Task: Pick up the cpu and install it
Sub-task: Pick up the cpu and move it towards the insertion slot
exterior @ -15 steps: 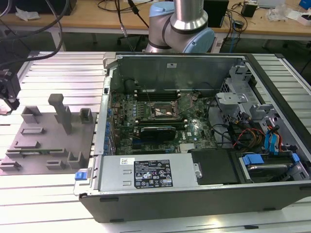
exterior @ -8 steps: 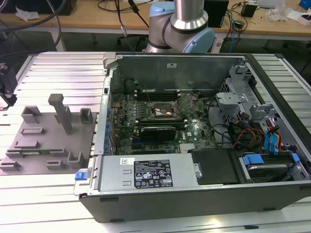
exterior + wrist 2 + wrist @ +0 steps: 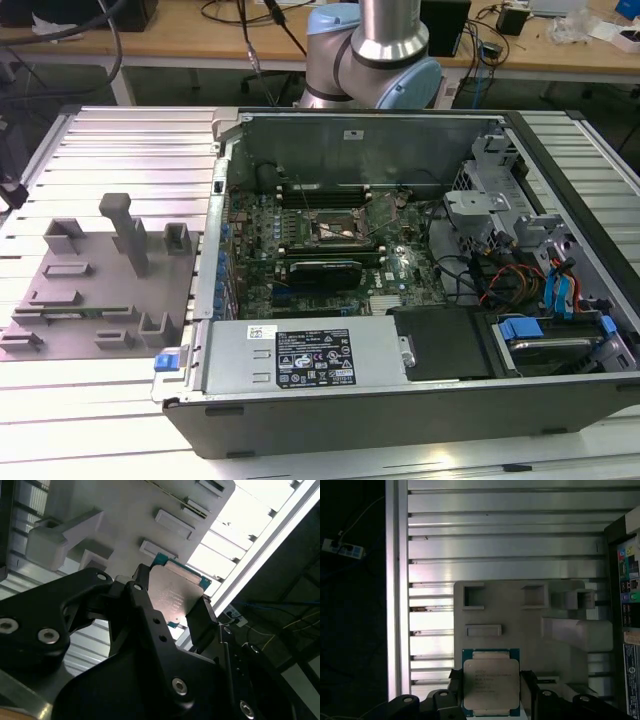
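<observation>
The hand (image 3: pixel 491 679) is clamped on the cpu (image 3: pixel 491 687), its black fingers (image 3: pixel 527 695) pressed to two opposite edges, holding it over the grey plastic fixture (image 3: pixel 520 625) on the slatted tabletop (image 3: pixel 495 545).

Quick headcount, nothing fancy. One cpu (image 3: pixel 491 682) (image 3: pixel 172 592) in both wrist views. One gripper (image 3: pixel 491 687) (image 3: pixel 172 602), and I count two black fingers (image 3: pixel 527 685) on it. One grey tray (image 3: pixel 90 300) at the exterior view's left, with one tall post (image 3: pixel 125 230) sticking up from it. One open case (image 3: pixel 400 415) across the middle and right of that frame. Inside it: one motherboard (image 3: pixel 400 270), one socket (image 3: pixel 340 228) around the centre, and one power supply (image 3: pixel 310 355) along the lower edge. One arm (image 3: pixel 375 50) at top centre. One power strip (image 3: pixel 340 546) in the first wrist view.
</observation>
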Tool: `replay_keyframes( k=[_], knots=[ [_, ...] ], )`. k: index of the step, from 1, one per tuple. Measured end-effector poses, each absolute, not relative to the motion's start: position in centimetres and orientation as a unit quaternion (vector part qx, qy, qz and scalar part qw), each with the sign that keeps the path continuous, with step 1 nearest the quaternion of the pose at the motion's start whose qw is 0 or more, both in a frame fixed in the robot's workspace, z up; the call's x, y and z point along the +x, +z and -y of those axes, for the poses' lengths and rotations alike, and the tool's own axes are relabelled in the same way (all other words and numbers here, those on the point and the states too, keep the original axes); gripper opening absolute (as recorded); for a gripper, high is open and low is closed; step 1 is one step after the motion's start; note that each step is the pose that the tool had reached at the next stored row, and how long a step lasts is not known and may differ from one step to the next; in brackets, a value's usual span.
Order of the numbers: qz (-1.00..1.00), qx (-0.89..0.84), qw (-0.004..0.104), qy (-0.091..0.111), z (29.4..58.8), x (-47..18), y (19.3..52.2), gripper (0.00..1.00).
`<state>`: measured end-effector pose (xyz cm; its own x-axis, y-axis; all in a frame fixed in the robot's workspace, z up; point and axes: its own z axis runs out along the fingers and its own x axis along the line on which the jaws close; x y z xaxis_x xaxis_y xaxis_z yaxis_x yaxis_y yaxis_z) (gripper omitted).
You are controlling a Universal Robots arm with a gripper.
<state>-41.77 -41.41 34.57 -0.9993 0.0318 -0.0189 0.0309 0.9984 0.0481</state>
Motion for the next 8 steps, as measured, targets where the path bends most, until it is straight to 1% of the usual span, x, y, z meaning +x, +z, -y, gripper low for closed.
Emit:
replay_keyframes(
  k=[8],
  knots=[
    [-1.000,0.016,0.010,0.024,41.4,-41.8,35.9,0.55]
  ],
)
